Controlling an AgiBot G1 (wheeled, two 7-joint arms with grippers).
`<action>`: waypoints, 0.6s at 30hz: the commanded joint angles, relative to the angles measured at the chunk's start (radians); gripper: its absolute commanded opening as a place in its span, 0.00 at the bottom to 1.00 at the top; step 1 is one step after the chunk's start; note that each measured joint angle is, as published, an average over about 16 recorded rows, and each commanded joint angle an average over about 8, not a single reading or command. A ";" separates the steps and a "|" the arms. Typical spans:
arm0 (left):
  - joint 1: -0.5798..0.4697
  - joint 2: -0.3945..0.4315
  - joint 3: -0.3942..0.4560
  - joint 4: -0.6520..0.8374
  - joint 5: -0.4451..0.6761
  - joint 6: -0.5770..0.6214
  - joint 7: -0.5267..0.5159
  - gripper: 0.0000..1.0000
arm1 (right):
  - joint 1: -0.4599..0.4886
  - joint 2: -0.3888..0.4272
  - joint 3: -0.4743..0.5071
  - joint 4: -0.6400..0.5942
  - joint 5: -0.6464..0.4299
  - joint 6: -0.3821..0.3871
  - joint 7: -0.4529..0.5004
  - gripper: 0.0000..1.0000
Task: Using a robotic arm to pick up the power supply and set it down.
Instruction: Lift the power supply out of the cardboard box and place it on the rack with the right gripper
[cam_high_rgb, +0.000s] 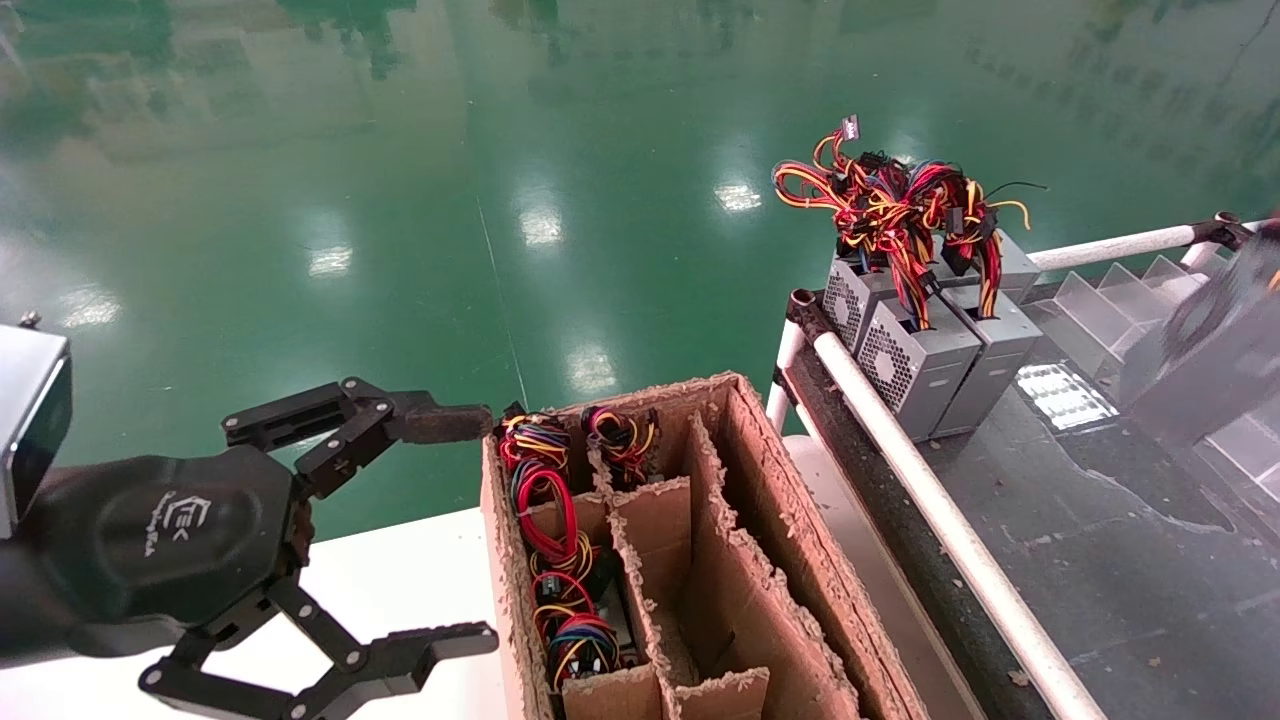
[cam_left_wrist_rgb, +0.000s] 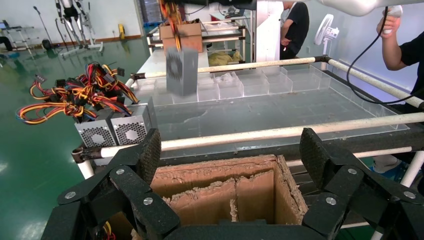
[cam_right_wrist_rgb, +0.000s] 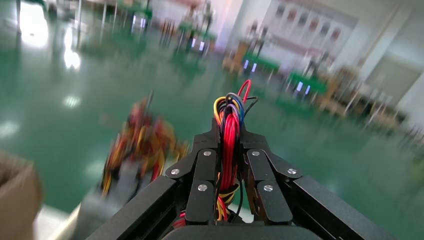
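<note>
While it hangs by its wires over the worktop (cam_high_rgb: 1100, 560), the power supply (cam_high_rgb: 1215, 355) tilts, long axis near vertical, wire end up. Its grey box is blurred and cut off in the head view. Right tool (cam_right_wrist_rgb: 231, 150) is clamped on the red-yellow wire bundle (cam_right_wrist_rgb: 229, 130). Left tool (cam_high_rgb: 400, 530), spread wide, hovers beside the carton (cam_high_rgb: 770, 520).

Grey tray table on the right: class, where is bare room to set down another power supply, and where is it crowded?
Free: the dark tray surface between the white rail and clear plastic dividers. Crowded: the far corner, where grey metal power supplies stand with tangled wires.
</note>
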 joint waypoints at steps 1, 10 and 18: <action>0.000 0.000 0.000 0.000 0.000 0.000 0.000 1.00 | -0.021 0.001 -0.010 -0.030 -0.015 -0.004 -0.009 0.00; 0.000 0.000 0.000 0.000 0.000 0.000 0.000 1.00 | -0.015 -0.042 -0.040 -0.071 -0.058 0.030 -0.015 0.00; 0.000 0.000 0.000 0.000 0.000 0.000 0.000 1.00 | 0.004 -0.112 -0.059 -0.104 -0.084 0.075 -0.038 0.00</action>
